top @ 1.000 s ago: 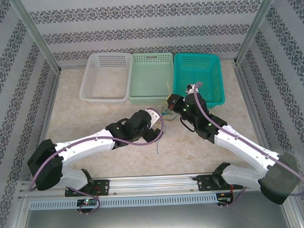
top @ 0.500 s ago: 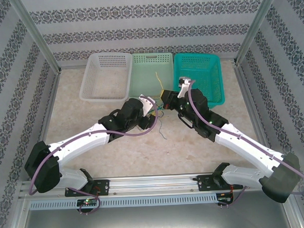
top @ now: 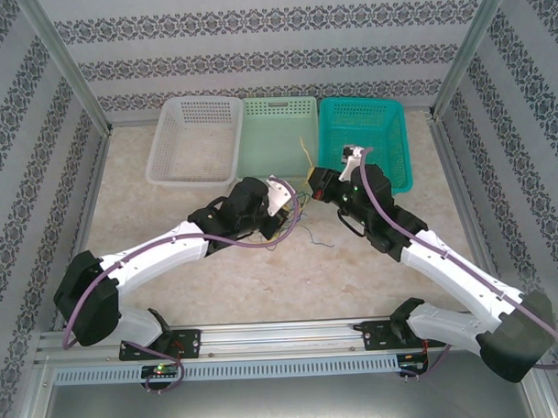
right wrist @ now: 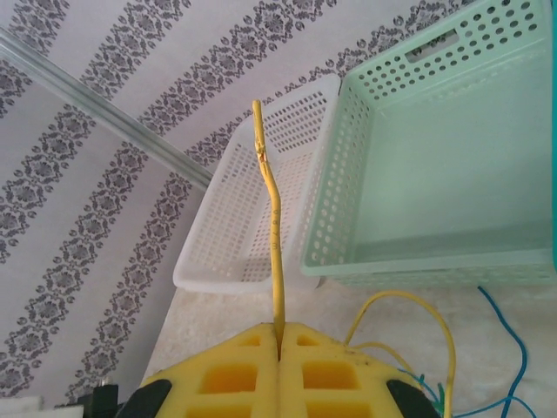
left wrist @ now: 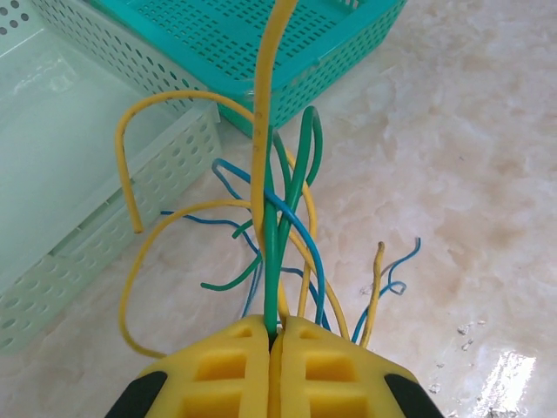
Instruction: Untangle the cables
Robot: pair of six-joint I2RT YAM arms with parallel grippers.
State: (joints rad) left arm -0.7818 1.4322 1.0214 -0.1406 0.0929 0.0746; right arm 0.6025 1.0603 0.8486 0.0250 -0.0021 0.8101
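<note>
The cables (top: 303, 206) form a small tangle of yellow, green and blue wires between my two grippers, in front of the baskets. My left gripper (top: 291, 207) is shut on a green cable (left wrist: 272, 252) that rises straight out of its yellow jaws (left wrist: 275, 329). Blue cables (left wrist: 300, 222) and thin yellow loops (left wrist: 130, 287) spread on the table beyond it. My right gripper (top: 314, 184) holds a yellow cable (right wrist: 275, 218), pinched between its shut jaws (right wrist: 278, 334), with the free end pointing up. One blue end (top: 327, 243) trails toward the near side.
Three baskets stand in a row at the back: white (top: 194, 139), pale green (top: 277, 140) and teal (top: 364, 137). The tangle lies just in front of the pale green and teal ones. Patterned walls and metal posts close in the table's sides.
My left gripper has shut on the green cable. It also shifted slightly back, and the trailing blue end swung to the right.
</note>
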